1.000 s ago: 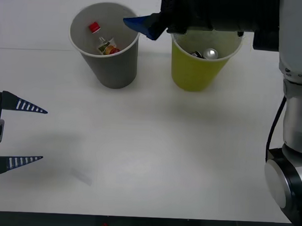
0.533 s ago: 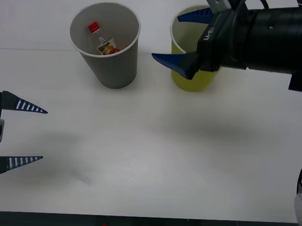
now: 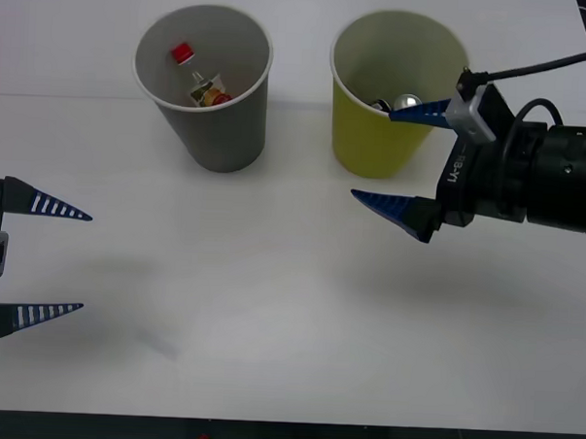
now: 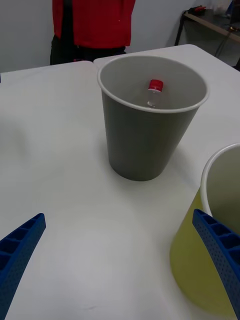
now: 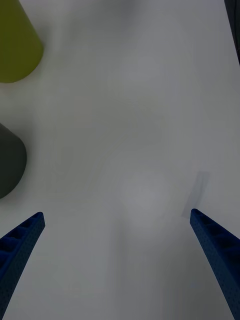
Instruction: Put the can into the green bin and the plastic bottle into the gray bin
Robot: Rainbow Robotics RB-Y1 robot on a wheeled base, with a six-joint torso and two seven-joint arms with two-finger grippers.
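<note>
The plastic bottle with its red cap lies inside the gray bin, and its cap also shows in the right wrist view. Inside the green bin lies the can, its silver top showing. My right gripper hangs open and empty beside the green bin's near right side, one finger just over its rim. At the table's left edge my left gripper stays open with nothing in it. The gray bin and part of the green bin appear in the right wrist view.
The white table stretches flat in front of both bins. A faint pale mark lies on it near the left gripper. A person in red stands behind the table's left edge.
My right arm has drawn back from over the green bin toward the right and nearer to me, gripper open. The can stays in the green bin. The left arm has not moved.
</note>
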